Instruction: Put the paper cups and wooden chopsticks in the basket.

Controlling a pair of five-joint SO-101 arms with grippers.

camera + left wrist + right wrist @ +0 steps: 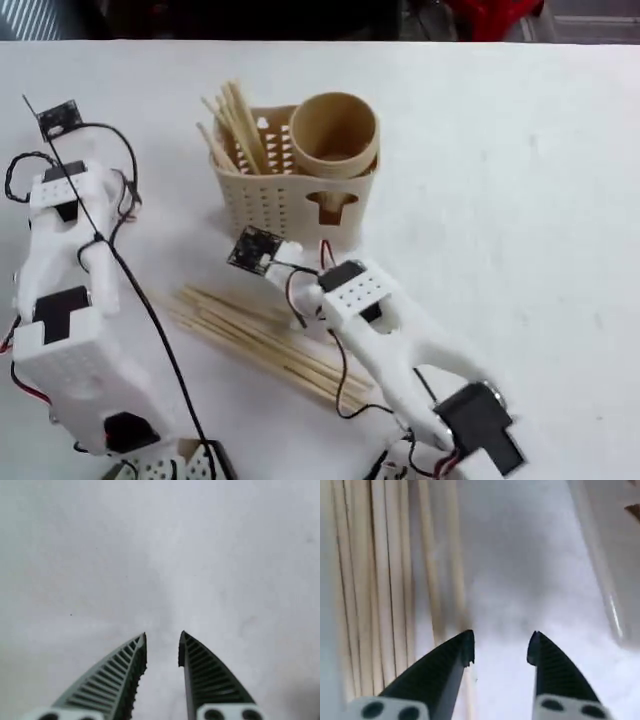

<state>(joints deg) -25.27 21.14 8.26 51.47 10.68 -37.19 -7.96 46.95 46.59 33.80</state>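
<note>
- Basket (270,205): set mid-table, just far of the right arm. Stacked paper cups (335,135) are held in its right side, upright wooden chopsticks (238,125) in its left.
- Loose chopsticks (250,340): laid flat on the table (520,200), near and left of the basket.
- Right gripper (500,650): jaws spread, nothing held, placed low beside the loose chopsticks.
- Left gripper (162,652): jaws parted, empty, over bare table at the left.
- Step judged in hand: pickup of the loose chopsticks. The jaws must next be shifted across some sticks and closed.
</note>
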